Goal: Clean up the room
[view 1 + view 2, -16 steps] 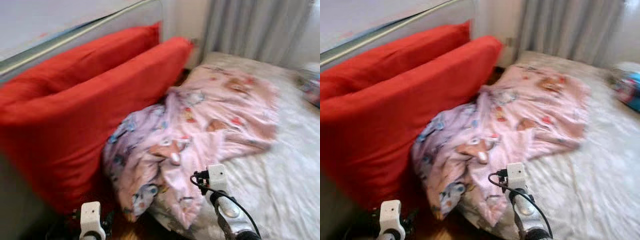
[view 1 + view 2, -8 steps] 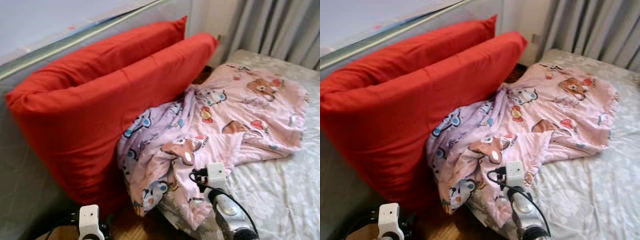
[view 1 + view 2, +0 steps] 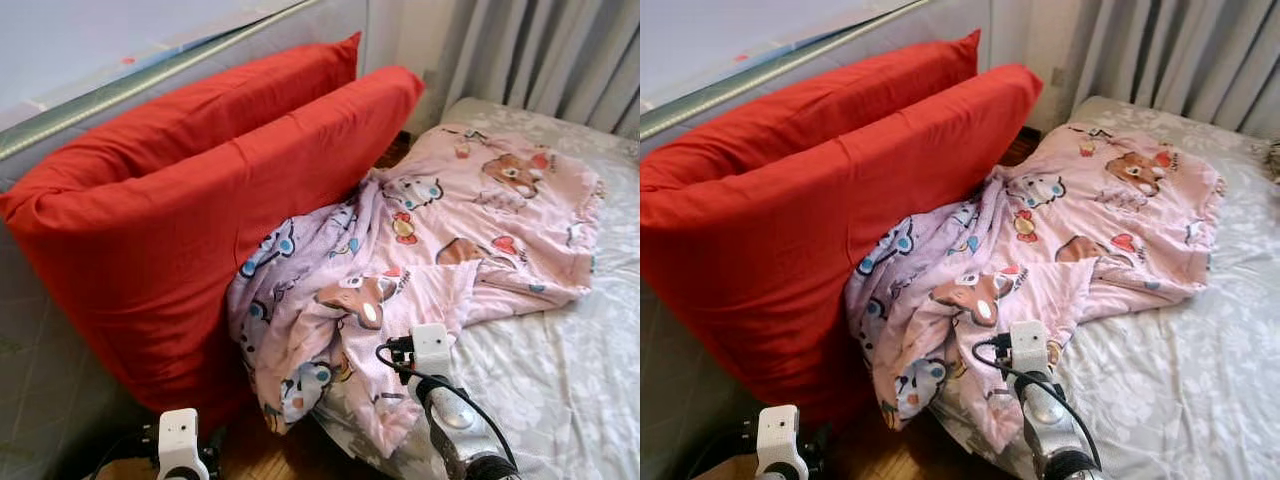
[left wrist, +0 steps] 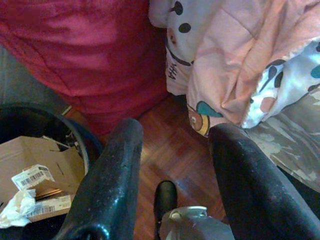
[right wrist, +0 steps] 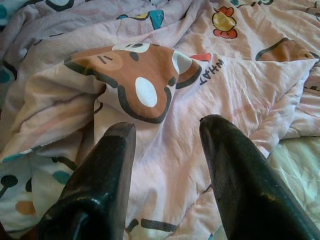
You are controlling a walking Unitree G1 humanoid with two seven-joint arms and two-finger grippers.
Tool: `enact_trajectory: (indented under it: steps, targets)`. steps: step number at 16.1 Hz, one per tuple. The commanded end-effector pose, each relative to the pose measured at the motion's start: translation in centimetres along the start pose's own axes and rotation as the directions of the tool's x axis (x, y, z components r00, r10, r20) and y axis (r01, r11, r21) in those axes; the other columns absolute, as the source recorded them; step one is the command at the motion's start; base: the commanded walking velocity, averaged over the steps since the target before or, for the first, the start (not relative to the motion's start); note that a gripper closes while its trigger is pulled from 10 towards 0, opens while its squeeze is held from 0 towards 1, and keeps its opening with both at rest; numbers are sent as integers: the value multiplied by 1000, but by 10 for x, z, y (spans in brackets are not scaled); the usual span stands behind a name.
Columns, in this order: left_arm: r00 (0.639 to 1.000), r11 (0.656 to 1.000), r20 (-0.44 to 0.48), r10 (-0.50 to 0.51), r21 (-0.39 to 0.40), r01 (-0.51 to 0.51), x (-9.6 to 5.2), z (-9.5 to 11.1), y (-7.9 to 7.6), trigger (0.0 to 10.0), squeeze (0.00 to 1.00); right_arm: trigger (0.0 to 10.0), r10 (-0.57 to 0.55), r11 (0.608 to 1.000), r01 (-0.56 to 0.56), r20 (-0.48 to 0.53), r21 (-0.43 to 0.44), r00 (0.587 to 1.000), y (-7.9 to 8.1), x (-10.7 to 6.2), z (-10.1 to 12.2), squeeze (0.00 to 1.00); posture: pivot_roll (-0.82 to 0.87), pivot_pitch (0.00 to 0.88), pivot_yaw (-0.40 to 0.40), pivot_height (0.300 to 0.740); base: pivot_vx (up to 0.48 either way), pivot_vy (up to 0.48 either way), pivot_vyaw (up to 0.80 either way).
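Right hand point(image 5: 165, 145) spread open, empty, poised just above pink blanket point(image 3: 470, 215). Soft, light, floppy; best pinched at crumpled fold beneath fingers. Left hand point(image 4: 172, 150) open, idle.

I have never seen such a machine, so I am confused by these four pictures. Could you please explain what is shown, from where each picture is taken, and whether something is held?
This is a humanoid robot tidying a bedroom. Two pictures come from a stereo camera on its head, looking down. The other two come from cameras on its wrists, looking along the black fingers.

A pink cartoon blanket lies crumpled on the bed, partly hanging off its edge beside a big red folded cushion.

The right end effector is open, just above the blanket. The left end effector is open too, low over the wooden floor, near a dark bin with cardboard inside. Nothing is held.
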State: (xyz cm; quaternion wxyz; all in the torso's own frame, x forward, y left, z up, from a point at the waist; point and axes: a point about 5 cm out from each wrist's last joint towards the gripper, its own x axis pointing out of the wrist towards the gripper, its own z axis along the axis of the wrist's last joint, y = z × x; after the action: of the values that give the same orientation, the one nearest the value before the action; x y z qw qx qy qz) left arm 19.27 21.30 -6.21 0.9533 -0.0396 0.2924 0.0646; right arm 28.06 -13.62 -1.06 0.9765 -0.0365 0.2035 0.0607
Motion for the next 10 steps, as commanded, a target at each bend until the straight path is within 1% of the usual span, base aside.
enact_trajectory:
  steps: [1,3,4,8,9,10]
  targets:
    - [1000,1000,-12,-4,6,4,-2,-4,1,10000,0,10000,5,1000,-6,-23,-5,1000,1,-1,-4,0,38,72,-19,725,0,0,0]
    - [1000,1000,-19,-11,18,11,-2,-4,1,10000,0,10000,18,1000,-18,-22,-4,1000,3,-2,-5,0,39,73,-20,696,0,0,0]
    - [1000,1000,-20,-16,21,16,-2,-4,0,10000,0,10000,34,999,-34,-12,-2,999,5,-2,-5,0,39,73,-20,696,0,0,0]
    - [1000,999,-18,-21,28,22,-2,-4,0,10000,0,10000,24,1000,-24,-29,1,999,3,-2,-6,0,39,73,-22,696,0,0,0]
    - [1000,999,-18,-21,28,22,-2,-4,0,10000,0,10000,18,1000,-18,-48,-6,999,3,-2,-8,0,38,72,-22,691,0,0,0]
    - [1000,999,-18,-21,27,22,-2,-4,0,10000,0,10000,16,1000,-17,-47,-1,999,3,-2,-8,0,38,72,-22,676,0,0,0]
